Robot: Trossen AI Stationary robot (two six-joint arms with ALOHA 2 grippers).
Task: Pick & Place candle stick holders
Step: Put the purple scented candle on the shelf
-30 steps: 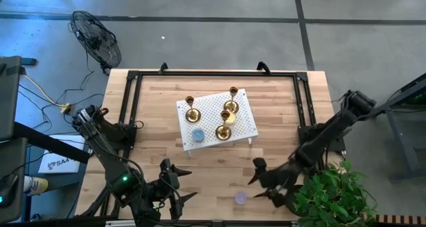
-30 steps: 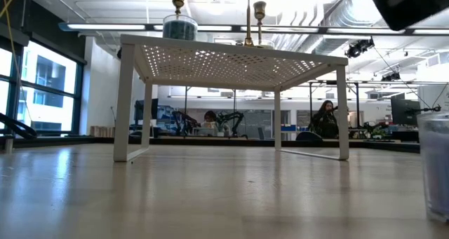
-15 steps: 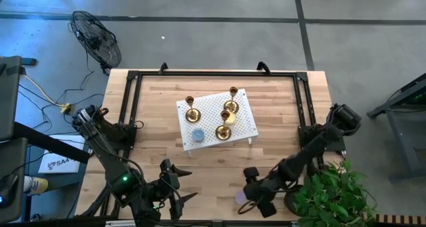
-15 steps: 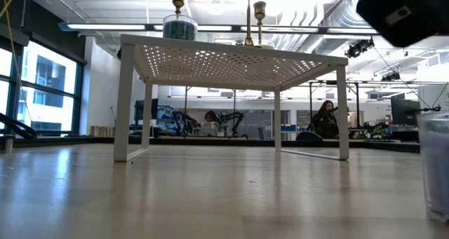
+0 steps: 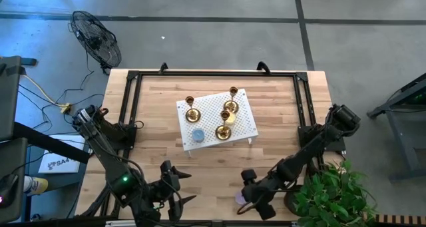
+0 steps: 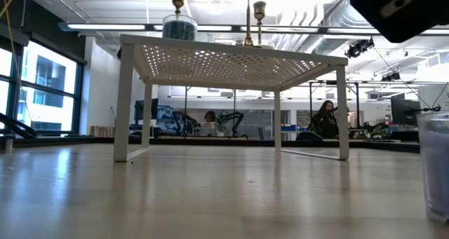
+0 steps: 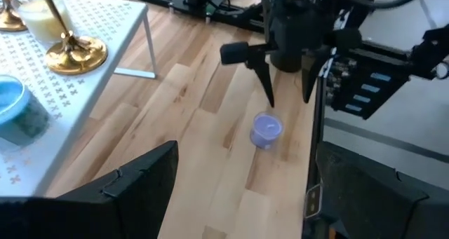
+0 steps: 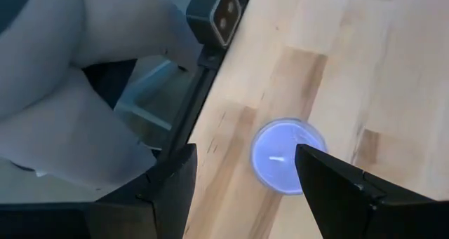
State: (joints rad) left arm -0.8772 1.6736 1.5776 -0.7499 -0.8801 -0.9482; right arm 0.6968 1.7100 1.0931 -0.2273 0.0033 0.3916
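Brass gleams on the white perforated metal stand [image 5: 245,127] at the wooden table's [image 5: 279,114] centre: three candle stick holders [image 5: 223,132], each with a round flared base, thin stem and small cup, stand upright there beside a blue candle [image 5: 198,135] and a pale yellow one [image 5: 229,119]. At about five o'clock from the stand, the right gripper [image 5: 244,204] hangs over a small purple candle [image 8: 286,157], fingers apart, seemingly without touching. At seven o'clock the left gripper [image 5: 181,187] waits with its fingers spread, holding nothing.
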